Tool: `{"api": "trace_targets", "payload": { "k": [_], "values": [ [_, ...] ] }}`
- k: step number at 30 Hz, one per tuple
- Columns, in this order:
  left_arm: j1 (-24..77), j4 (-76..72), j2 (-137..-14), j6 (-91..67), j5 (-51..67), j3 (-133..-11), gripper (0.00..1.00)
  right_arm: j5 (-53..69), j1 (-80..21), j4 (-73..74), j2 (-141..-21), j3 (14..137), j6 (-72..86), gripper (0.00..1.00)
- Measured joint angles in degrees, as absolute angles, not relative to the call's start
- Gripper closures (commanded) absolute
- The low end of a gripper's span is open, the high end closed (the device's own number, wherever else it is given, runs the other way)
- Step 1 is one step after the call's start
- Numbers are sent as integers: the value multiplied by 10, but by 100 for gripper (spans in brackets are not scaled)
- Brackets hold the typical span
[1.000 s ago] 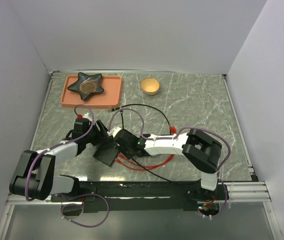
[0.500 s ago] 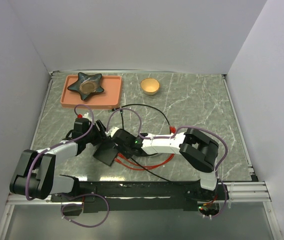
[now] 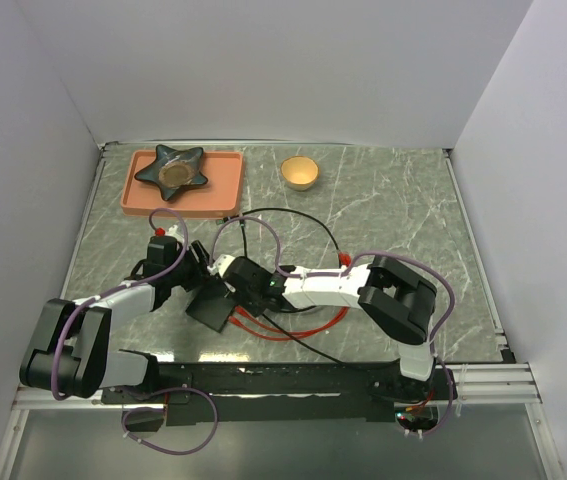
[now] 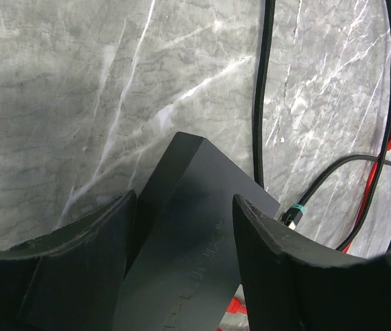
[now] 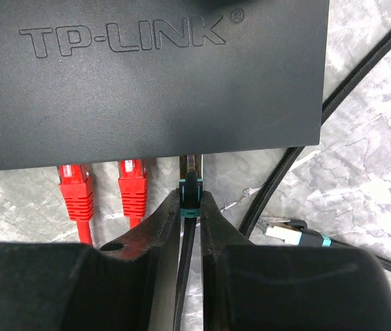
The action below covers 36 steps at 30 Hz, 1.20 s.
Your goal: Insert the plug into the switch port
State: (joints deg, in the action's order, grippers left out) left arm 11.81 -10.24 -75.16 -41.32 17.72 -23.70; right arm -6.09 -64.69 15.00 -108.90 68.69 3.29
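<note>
The switch, a flat black TP-LINK box (image 5: 147, 89) (image 3: 211, 305), lies near the left arm. My left gripper (image 4: 181, 200) straddles the box (image 4: 188, 234), one finger on each long side, part open. In the right wrist view my right gripper (image 5: 192, 200) is shut on the plug (image 5: 191, 189), black with a teal band. The plug's tip sits at the mouth of a switch port (image 5: 192, 164) on the box's near edge. In the top view the right gripper (image 3: 235, 290) is against the box's right side.
Two red plugs (image 5: 76, 189) (image 5: 132, 186) sit in ports left of the held plug. A loose teal-banded plug (image 5: 288, 233) and a black cable lie to its right. Red cable (image 3: 303, 330) loops under the right arm. A pink tray (image 3: 138, 195) and a yellow bowl (image 3: 300, 172) stand at the back.
The right arm has crept left, bringing its gripper closer against the switch. The left arm and the box have stayed where they were.
</note>
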Motion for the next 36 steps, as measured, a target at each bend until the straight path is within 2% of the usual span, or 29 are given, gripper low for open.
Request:
{"api": "trace_targets", "payload": {
  "k": [24,36],
  "values": [
    [134,-126,-752,-412,157,-228,46,15,-611,144,-1089,689,24,100],
    [160,-147,-752,-417,122,-221,50,47,-591,194,-1106,729,25,100]
  ]
}}
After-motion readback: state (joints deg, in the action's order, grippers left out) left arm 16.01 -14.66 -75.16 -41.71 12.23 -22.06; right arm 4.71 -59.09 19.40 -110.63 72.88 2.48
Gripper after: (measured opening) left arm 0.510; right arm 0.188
